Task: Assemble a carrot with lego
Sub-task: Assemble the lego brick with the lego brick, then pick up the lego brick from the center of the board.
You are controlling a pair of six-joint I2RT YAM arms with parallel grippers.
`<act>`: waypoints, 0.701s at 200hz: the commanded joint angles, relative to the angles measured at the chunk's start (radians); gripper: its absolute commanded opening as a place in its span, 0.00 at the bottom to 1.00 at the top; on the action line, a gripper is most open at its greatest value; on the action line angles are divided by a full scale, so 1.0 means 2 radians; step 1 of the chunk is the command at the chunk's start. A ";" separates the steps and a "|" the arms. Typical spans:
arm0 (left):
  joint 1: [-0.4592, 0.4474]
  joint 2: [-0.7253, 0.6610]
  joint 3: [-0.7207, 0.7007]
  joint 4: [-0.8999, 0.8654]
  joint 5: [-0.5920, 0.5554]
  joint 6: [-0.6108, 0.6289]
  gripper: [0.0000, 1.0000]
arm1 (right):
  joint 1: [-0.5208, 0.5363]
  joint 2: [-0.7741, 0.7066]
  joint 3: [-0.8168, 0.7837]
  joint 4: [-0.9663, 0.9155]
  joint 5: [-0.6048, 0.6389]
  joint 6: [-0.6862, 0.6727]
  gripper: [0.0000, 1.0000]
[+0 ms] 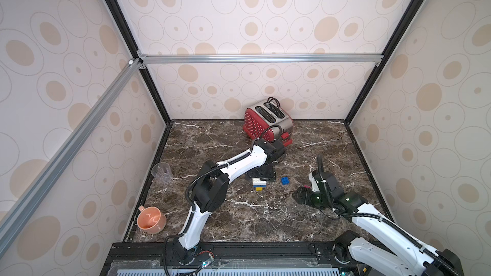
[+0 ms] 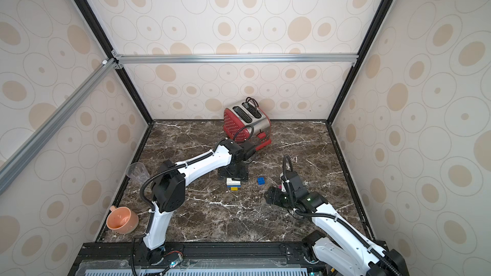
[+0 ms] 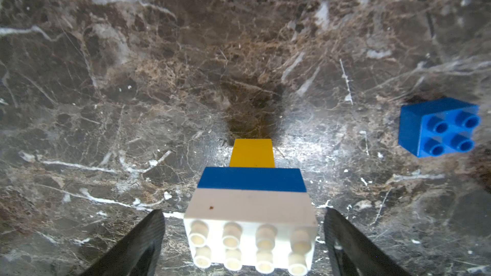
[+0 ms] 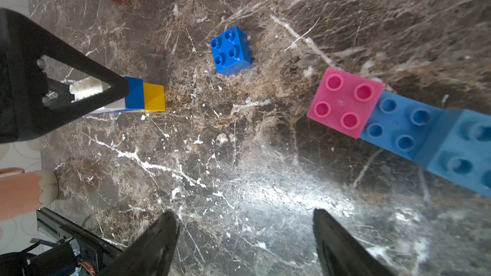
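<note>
Carrot stub (image 3: 251, 200) (yellow tip, blue, white) stands tip down on the marble table (image 1: 239, 221), mid-table in both top views. Left gripper (image 3: 243, 212): spread, fingers flank the white brick, gap on each side. Right gripper (image 4: 244, 212): spread, empty. Loose blue brick (image 3: 438, 127) nearby; pink-and-blue piece (image 4: 345, 102) apart.

Red-and-steel toaster (image 1: 265, 122) (image 2: 245, 122): far centre of marble tabletop (image 1: 265, 216), close to back wall, slots up, black cord looped on top. Clear plastic cup (image 1: 162, 172): left edge, mid-depth. Peach mug (image 1: 151, 220) (image 4: 21, 192): near left corner, well apart from cup, handle on far side. Oval-patterned wallpaper (image 1: 265, 9) all round; aluminium rail (image 1: 260, 58) across back.
</note>
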 commanded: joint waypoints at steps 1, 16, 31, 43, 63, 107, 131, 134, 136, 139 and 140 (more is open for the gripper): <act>0.001 -0.023 0.036 -0.021 -0.007 0.019 0.99 | -0.004 -0.002 -0.002 -0.006 -0.003 -0.002 0.84; 0.001 -0.014 0.064 -0.046 -0.021 0.039 0.99 | -0.004 0.000 -0.001 -0.005 -0.003 -0.002 0.84; 0.002 -0.003 0.095 -0.074 -0.049 0.060 0.99 | -0.004 0.001 0.000 -0.005 -0.003 -0.002 0.84; 0.007 0.004 0.109 -0.086 -0.067 0.074 0.99 | -0.005 0.001 0.002 -0.007 -0.003 -0.003 0.84; 0.022 0.010 0.114 -0.091 -0.075 0.092 0.99 | -0.005 0.001 0.005 -0.013 0.000 -0.004 0.84; 0.066 -0.003 0.076 -0.032 -0.093 0.170 0.99 | -0.005 0.002 0.008 -0.018 0.004 -0.004 0.84; 0.096 -0.008 0.041 0.019 -0.083 0.200 0.99 | -0.005 0.008 0.007 -0.014 0.005 -0.004 0.84; 0.099 -0.008 0.038 0.026 -0.082 0.204 0.99 | -0.005 0.008 0.007 -0.012 0.004 -0.004 0.84; 0.101 -0.007 0.036 0.031 -0.082 0.206 0.99 | -0.005 0.009 0.006 -0.012 0.004 -0.004 0.84; 0.103 -0.006 0.034 0.036 -0.080 0.211 0.99 | -0.005 0.011 0.007 -0.011 0.004 -0.004 0.84; 0.104 -0.006 0.033 0.038 -0.080 0.212 0.99 | -0.005 0.011 0.007 -0.011 0.004 -0.004 0.84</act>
